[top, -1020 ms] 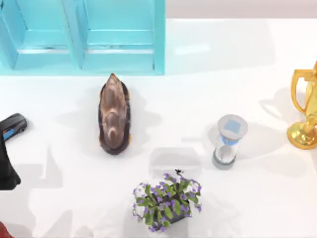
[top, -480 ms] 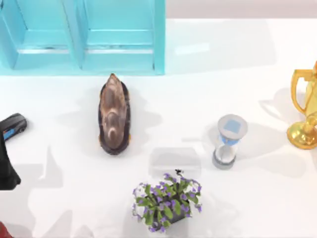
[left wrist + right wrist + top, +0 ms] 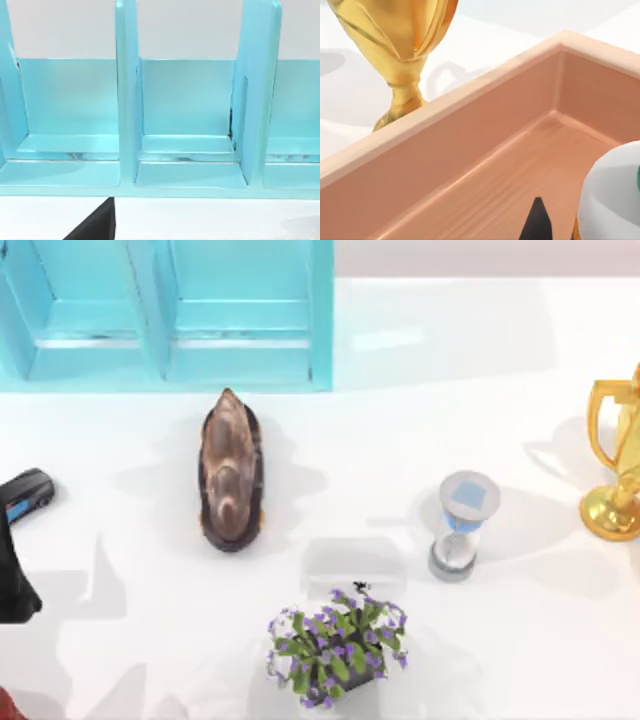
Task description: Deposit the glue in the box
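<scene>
Top view — left arm (image 3: 15,560) parked at the table's left edge, hourglass (image 3: 460,525) right of centre, trophy (image 3: 615,465) at the right edge; right wrist view — glue (image 3: 612,200) inside the wooden box (image 3: 470,150), trophy just beyond its wall, gripper grip cannot be told.

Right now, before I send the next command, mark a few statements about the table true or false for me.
1. The blue-and-grey hourglass stands upright, to the left of the gold trophy in the top view. True.
2. The potted plant with purple flowers leans against the cyan partitioned rack. False: it stands at the table's near edge, well apart from the rack.
3. The gold trophy stands outside the light wooden box, beyond its wall. True.
4. The white glue bottle stands beside the hourglass. False: the right wrist view shows its white body over the box's floor.
5. The trophy lies on its side. False: it is upright.
</scene>
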`<state>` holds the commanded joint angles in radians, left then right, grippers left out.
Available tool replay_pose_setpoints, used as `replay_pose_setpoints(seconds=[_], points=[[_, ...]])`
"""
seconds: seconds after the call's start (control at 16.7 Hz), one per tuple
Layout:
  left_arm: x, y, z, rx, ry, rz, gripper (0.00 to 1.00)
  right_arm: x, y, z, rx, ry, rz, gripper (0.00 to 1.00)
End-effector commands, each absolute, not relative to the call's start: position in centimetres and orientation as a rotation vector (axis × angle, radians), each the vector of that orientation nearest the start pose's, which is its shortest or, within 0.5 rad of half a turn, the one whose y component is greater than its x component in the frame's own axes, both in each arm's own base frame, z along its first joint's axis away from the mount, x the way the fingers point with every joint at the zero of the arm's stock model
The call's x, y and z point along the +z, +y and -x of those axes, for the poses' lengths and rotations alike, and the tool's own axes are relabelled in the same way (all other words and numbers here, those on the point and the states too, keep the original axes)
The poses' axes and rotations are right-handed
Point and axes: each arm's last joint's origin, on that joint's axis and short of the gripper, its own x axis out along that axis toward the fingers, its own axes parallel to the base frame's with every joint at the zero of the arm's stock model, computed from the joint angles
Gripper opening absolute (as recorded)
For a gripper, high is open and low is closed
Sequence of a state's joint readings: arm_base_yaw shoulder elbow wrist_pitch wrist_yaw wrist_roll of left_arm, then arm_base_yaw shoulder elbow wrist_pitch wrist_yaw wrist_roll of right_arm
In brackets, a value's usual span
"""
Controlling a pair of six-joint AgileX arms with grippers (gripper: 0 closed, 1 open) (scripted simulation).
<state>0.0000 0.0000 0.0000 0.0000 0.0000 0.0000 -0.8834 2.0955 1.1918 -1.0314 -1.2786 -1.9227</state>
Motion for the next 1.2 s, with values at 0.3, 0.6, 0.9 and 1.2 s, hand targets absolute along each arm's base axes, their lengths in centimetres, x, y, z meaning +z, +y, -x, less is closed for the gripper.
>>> replay_pose_setpoints(seconds=[0.3,0.6,0.9,1.2], points=[[16.0,-0.12,-10.57,0.0,0.0,0.0,1.0,10.07,-23.42,-23.36,0.788,0.267,0.083,0.08],[16.0,-0.12,-10.57,0.0,0.0,0.0,1.0,10.07,-23.42,-23.36,0.788,0.267,0.083,0.45],[16.0,-0.12,-10.57,0.0,0.0,0.0,1.0,10.07,-23.42,-23.36,0.788,0.267,0.083,0.83],[16.0,-0.12,-10.57,0.0,0.0,0.0,1.0,10.07,-23.42,-23.36,0.788,0.267,0.083,1.0]])
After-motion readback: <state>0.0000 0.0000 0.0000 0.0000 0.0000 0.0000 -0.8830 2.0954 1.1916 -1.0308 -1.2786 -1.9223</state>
